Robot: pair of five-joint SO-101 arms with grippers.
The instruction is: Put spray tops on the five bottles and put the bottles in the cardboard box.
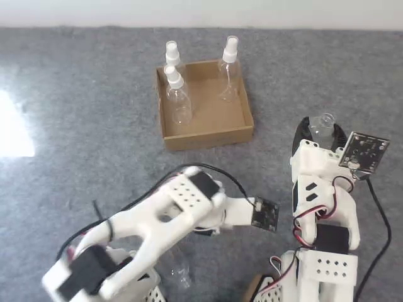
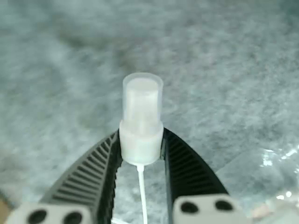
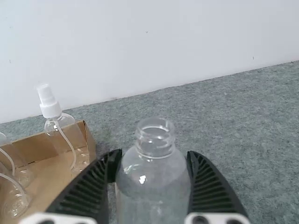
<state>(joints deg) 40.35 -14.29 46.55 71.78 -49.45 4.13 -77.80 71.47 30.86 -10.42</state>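
My left gripper [image 2: 140,147] is shut on a white spray top [image 2: 141,119], its thin dip tube [image 2: 141,196] hanging between the black fingers over grey carpet. In the high view the left arm [image 1: 176,207] lies low across the front of the table. My right gripper [image 3: 152,175] is shut on an open-necked clear bottle [image 3: 152,172], held upright at the right, seen from above as the bottle [image 1: 324,126]. The cardboard box [image 1: 208,135] at the back holds three capped bottles: one [image 1: 176,94], one [image 1: 229,69] and one [image 1: 172,58].
Another clear bottle [image 1: 179,267] lies on the carpet under the left arm; its edge glints in the left wrist view [image 2: 275,156]. A small brown object [image 1: 255,286] sits at the front edge. A white wall [image 3: 149,42] rises behind the table.
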